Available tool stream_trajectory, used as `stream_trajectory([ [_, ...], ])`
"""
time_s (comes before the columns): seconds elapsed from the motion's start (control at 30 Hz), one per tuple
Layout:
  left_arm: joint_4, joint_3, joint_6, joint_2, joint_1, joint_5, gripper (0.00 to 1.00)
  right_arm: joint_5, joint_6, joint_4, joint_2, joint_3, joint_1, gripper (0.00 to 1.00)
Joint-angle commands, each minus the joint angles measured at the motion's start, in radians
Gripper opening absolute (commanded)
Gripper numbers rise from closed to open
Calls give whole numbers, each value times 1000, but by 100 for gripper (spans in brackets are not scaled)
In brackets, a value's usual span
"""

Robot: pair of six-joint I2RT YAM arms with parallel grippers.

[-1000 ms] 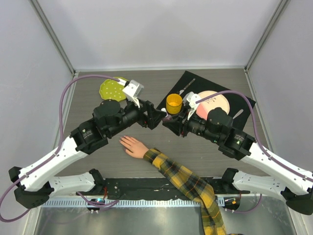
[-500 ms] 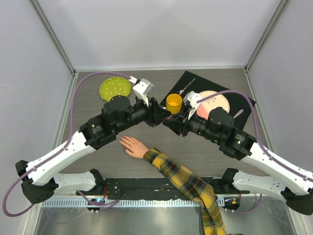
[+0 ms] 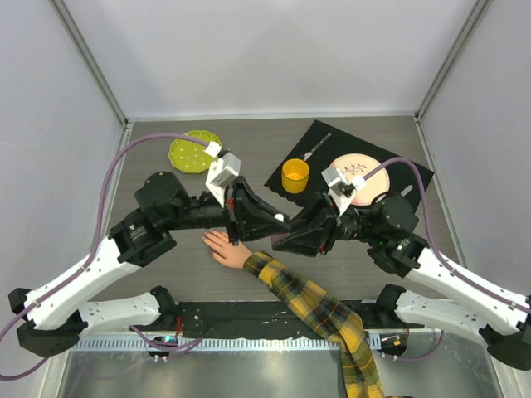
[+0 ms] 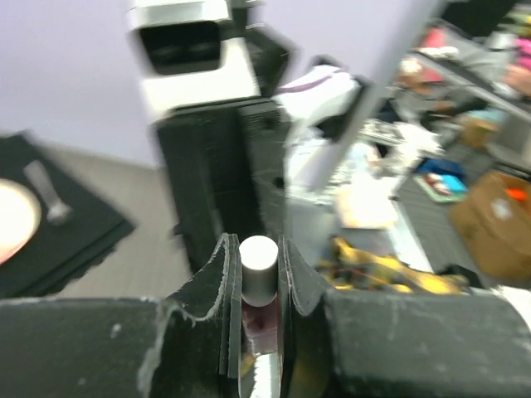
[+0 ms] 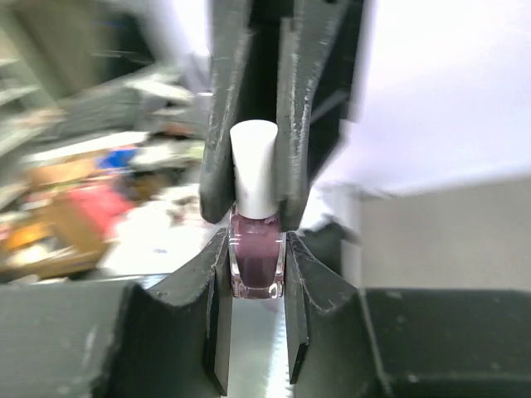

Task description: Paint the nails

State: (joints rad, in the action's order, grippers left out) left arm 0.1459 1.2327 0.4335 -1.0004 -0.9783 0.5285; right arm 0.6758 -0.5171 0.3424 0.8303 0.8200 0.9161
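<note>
Polish bottle (image 5: 256, 257), squarish plum glass, wears smooth white cylindrical cap (image 5: 253, 170).

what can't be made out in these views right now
Top view: nail polish bottle's glass is hidden where the left gripper and right gripper meet.
Top view: nails of the mannequin hand too small to tell if painted.
Both wrist views: surroundings blurred; mannequin hand out of frame.
</note>
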Motion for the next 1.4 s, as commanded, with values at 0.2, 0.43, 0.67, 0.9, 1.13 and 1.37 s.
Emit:
stream_trajectory([
  [0.2, -23, 20, -12, 14, 4, -17, 24, 185, 69, -23, -23, 83, 35, 1],
  [0.43, 107, 27, -62, 134, 3, -373, 73, -169, 380, -459, -19, 185, 35, 1],
  [0.67, 195, 63, -44, 108, 3, -515, 63, -445, 442, -484, 4, 203, 35, 1],
  [0.9, 178, 53, -33, 40, 3, -472, 66, -493, 451, -479, 29, 208, 35, 1],
  [1.13, 152, 47, -35, -15, -5, -483, 60, -495, 457, -471, 30, 202, 35, 1],
  [1.37, 142, 50, -35, -38, -13, -464, 44, -498, 451, -467, 33, 205, 35, 1],
])
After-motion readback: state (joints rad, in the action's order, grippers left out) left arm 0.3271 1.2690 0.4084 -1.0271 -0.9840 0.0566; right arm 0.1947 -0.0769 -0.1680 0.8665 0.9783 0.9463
